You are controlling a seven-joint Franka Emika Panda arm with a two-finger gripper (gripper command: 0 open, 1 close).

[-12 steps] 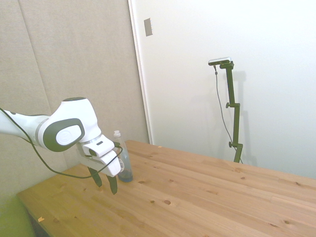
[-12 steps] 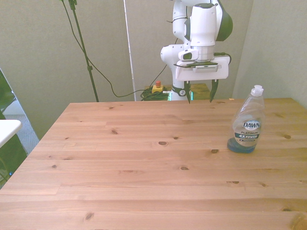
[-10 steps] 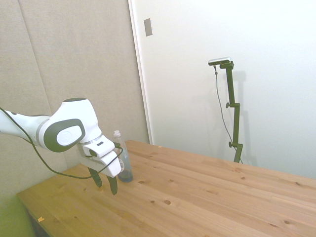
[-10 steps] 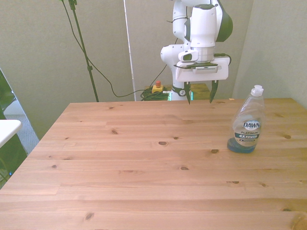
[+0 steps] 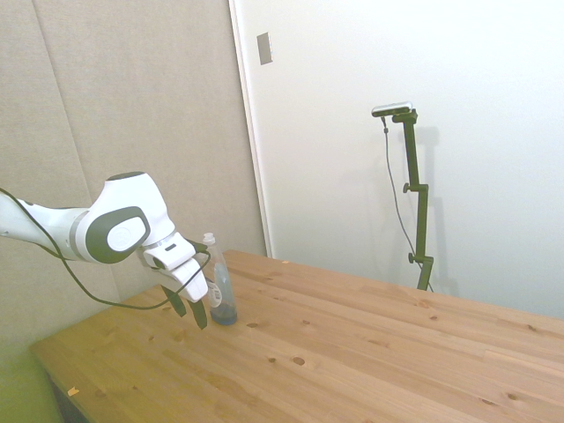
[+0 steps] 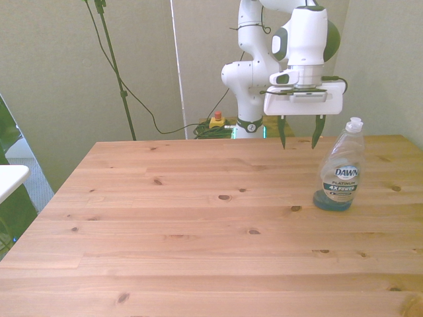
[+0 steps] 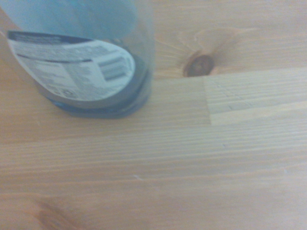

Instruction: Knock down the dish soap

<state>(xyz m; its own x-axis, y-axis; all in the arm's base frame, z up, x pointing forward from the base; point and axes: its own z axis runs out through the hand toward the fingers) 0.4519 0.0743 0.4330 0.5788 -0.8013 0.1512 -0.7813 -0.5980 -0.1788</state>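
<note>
Gripper [image 6: 297, 140], fingers spread apart and empty, above the table [image 6: 198, 251]; dish soap [image 6: 340, 170] upright just beside it.

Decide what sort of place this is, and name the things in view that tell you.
Probably a robotics lab or test room, not a kitchen. A white arm with an open pincer works over a wooden table that holds only a dish soap bottle, the walls are plain, and a cable hangs in front of the wall behind.
</note>
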